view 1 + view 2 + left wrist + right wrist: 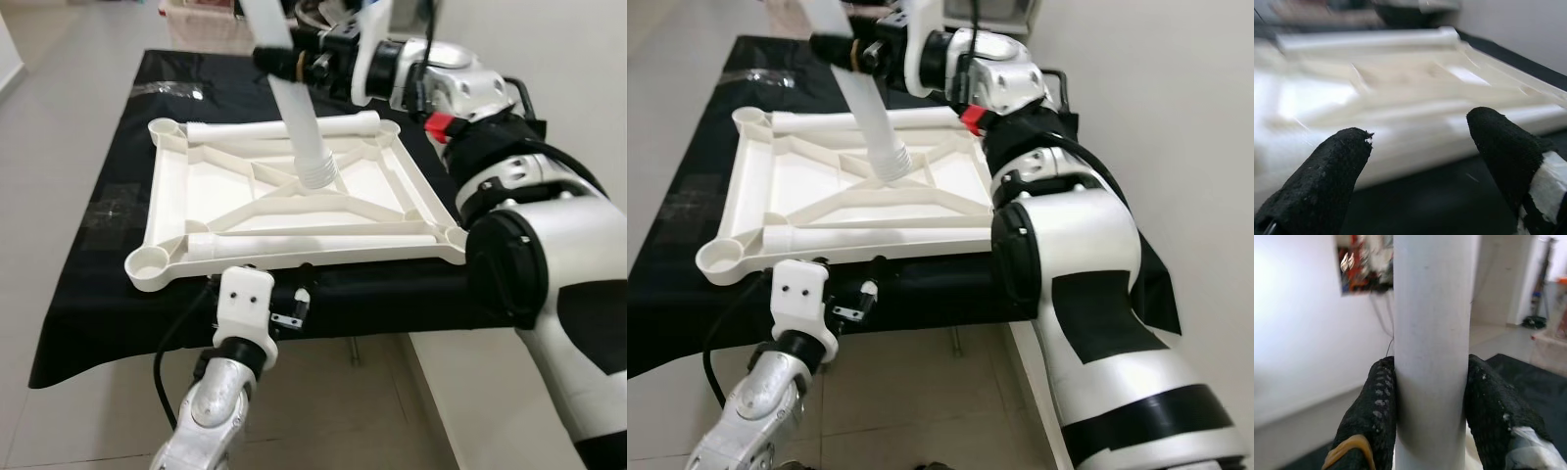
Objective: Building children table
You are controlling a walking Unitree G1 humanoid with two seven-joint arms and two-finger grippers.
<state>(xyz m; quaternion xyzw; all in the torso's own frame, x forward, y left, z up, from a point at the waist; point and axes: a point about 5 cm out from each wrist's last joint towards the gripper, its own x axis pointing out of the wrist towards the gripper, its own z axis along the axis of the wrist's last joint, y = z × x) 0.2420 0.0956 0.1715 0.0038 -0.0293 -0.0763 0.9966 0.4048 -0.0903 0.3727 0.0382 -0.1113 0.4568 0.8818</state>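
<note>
White plastic tabletop frame (294, 196), upside down, cross-braced, with round sockets at its corners, lying flat on a worktop (118, 225) under black cloth. White plastic table leg (299, 122), a long tube with a ribbed threaded end, slanting down over the frame, threaded end at or just above the crossing of the braces near the middle; contact there impossible to judge. A second white tube (284, 127) lying along the frame's far edge between the two far corner sockets.

Right claw (1431, 416) clamped around the slanting leg well above the threaded end, one black finger (1376, 411) pressed to each side of the tube, held over the far edge of the frame.

Left claw (1420, 142) parted, holding nothing, black fingertips (1342, 156) aimed at the near rim of the frame, just in front of the worktop's near edge, close to the frame but apart from it.

Pale tiled floor (59, 88) around the worktop.
</note>
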